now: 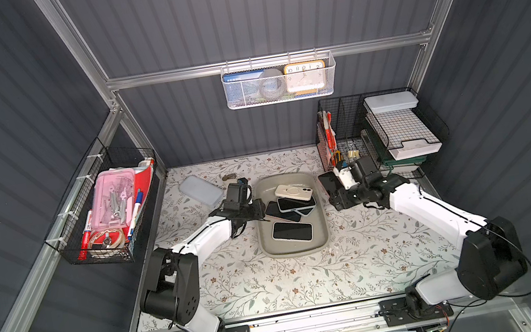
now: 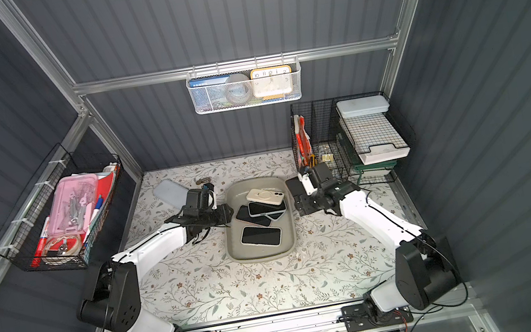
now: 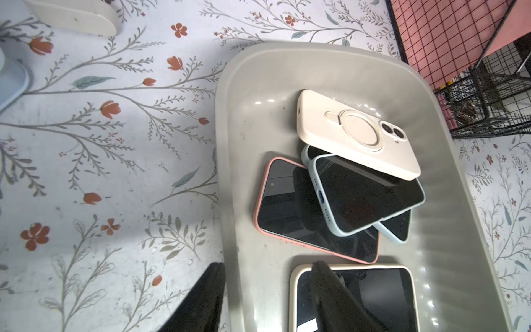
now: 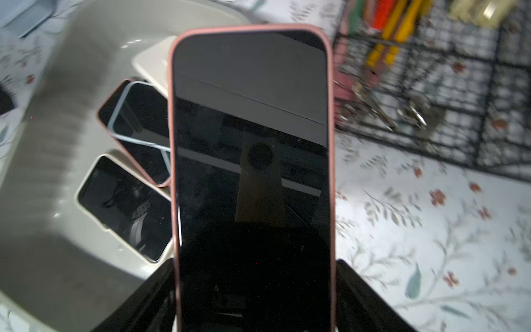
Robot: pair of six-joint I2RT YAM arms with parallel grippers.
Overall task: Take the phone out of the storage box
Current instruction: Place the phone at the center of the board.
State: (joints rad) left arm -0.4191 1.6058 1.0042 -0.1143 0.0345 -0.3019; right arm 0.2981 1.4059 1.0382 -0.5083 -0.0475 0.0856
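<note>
Slippage was my worry: the right gripper was clamped across the phone near one end only, so a quick swing could've levered it loose or clipped the wire basket. Phone was out of the box, held up just off its right rim, with a dark glossy screen and a pink case. Left gripper sat open, straddling the box's left wall.

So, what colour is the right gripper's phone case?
Pink; the case shows best in right wrist view.
</note>
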